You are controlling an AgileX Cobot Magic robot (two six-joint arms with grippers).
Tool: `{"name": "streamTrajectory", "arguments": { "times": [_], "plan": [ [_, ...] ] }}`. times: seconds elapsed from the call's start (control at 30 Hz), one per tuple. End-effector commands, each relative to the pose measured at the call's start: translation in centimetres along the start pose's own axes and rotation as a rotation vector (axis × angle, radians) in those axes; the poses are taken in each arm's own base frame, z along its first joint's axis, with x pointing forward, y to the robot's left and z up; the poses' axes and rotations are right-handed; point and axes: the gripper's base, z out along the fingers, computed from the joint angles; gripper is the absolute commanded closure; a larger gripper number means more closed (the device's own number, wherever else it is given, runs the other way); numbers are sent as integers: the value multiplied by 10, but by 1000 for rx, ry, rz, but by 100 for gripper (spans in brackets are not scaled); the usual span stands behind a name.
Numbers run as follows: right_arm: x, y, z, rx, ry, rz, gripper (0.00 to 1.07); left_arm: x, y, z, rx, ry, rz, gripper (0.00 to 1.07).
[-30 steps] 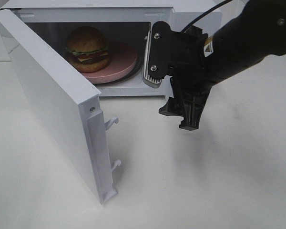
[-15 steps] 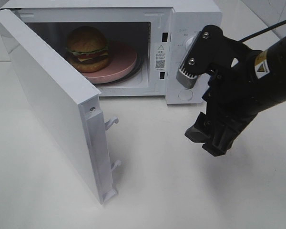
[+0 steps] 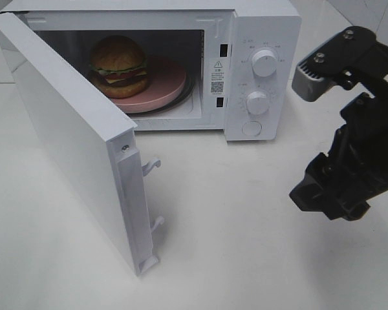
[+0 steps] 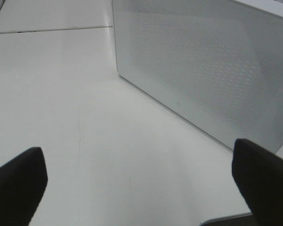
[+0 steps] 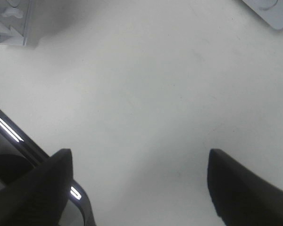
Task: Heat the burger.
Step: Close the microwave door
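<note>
The burger (image 3: 119, 66) sits on the pink plate (image 3: 161, 87) inside the microwave (image 3: 265, 26), far left, and the door (image 3: 64, 135) hangs wide open. Loading looks done to me; next up is swinging that door shut, then turning a dial (image 3: 257, 102). The right gripper (image 3: 328, 197) hovers low over the table (image 3: 233, 245), right of the microwave, tilted down, jaws spread, nothing in them. The left gripper (image 4: 139, 160) faces the door's outer panel, spread wide, empty too.

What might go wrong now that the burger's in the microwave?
The door stands wide open; a hard shove could slide the microwave or jolt the burger, which sits off-centre on the pink plate. The right hand, reaching back across, might bump the upper knob.
</note>
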Motion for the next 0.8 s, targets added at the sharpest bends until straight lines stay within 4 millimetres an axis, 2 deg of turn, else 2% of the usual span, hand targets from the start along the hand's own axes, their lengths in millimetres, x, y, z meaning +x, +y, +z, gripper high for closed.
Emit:
{"name": "streamTrajectory", "arguments": {
  "times": [0.03, 0.27, 0.33, 0.43, 0.53, 0.67, 0.7, 0.8],
  "plan": [
    [10, 1, -14, -2, 33, 83, 31, 0, 0, 0, 4, -2, -1, 7],
    [23, 0, -33, 22, 67, 148, 31, 0, 0, 0, 4, -2, -1, 7],
    [32, -2, -49, 51, 56, 166, 31, 0, 0, 0, 4, -2, -1, 7],
    [39, -3, -59, 68, 45, 174, 31, 0, 0, 0, 4, -2, -1, 7],
    [43, -3, -63, 76, 38, 181, 31, 0, 0, 0, 4, -2, -1, 7],
    [63, -3, -74, 105, 3, 206, 31, 0, 0, 0, 4, -2, -1, 7],
    [71, -3, -73, 107, 6, 226, 31, 0, 0, 0, 4, -2, -1, 7],
    [76, -4, -72, 113, 9, 246, 31, 0, 0, 0, 4, -2, -1, 7]
  ]
}}
